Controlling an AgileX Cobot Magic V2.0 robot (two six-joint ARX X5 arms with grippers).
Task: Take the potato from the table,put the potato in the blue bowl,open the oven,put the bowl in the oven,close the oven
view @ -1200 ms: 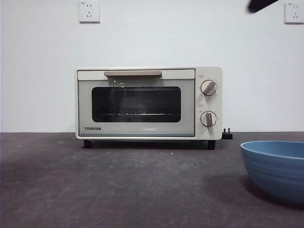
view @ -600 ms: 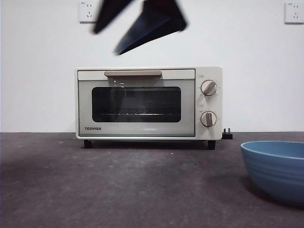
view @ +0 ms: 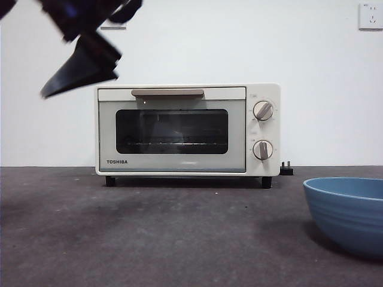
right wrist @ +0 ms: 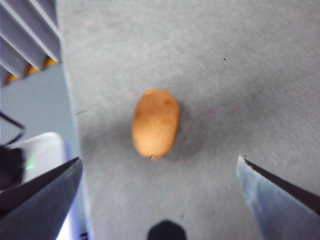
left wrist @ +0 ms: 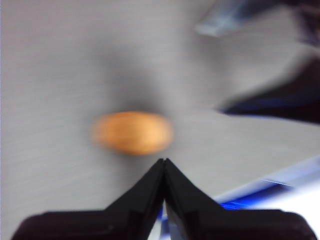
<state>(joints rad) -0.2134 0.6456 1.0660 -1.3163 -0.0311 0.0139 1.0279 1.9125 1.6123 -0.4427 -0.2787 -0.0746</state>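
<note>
1. The potato [right wrist: 155, 124] lies loose on the grey tabletop [right wrist: 240, 60], untouched, so the first step, picking it up, is not yet done. It does not show in the front view, so I cannot place it against the oven or the bowl.
2. The right gripper [right wrist: 160, 195] hangs above the potato with its jaws set wide apart, one on either side. To my eye this is a pre-grasp pose, the gap left generous so the jaws can come down around the rounded lump.
3. The left gripper [left wrist: 164, 162] has its jaws pressed together and empty, their tips just short of the potato [left wrist: 132, 132]; the picture is blurred. Shut jaws suggest this arm is not the one meant to grasp.
4. In the front view a dark arm shows at about 10 o'clock from the oven [view: 187, 130]; I cannot tell which arm it is.
5. The oven stands at the back with its door closed.
6. The blue bowl [view: 347, 212] sits at about 4 o'clock from the oven, well apart, open side up, ready to receive the potato.
</note>
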